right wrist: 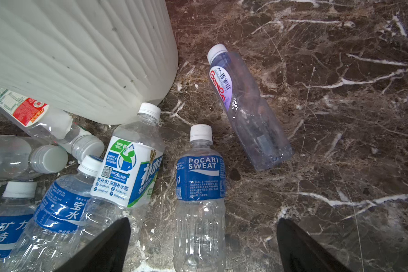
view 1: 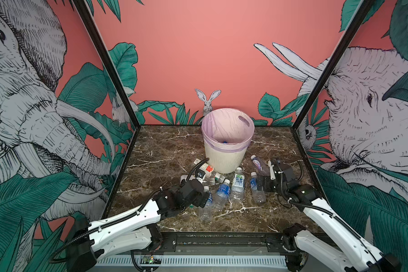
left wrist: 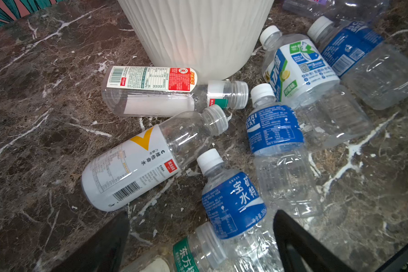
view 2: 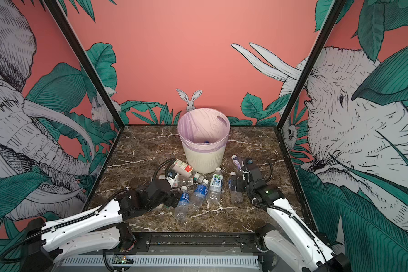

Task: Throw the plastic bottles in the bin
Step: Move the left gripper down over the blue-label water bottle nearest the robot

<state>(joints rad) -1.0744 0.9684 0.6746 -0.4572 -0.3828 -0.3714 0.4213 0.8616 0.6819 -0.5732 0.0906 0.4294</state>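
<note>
The bin (view 1: 222, 157), cream and ribbed with a lilac bag, stands at the back middle of the table; something blue (view 1: 224, 142) lies inside. Several plastic bottles lie in front of it. My left gripper (left wrist: 203, 221) is open low over a blue-label bottle (left wrist: 231, 202) and a green-label bottle (left wrist: 198, 254). A white-label bottle (left wrist: 132, 164) and a red-white one (left wrist: 151, 91) lie beyond. My right gripper (right wrist: 204, 221) is open, held above a Pocari Sweat bottle (right wrist: 199, 179). A purple-label bottle (right wrist: 245, 106) lies alone to its right.
The brown marble table (view 1: 163, 150) is boxed in by printed jungle walls with black corner posts (view 1: 316, 94). A black rail (view 1: 222, 240) runs along the front edge. Both arms reach in from the front corners.
</note>
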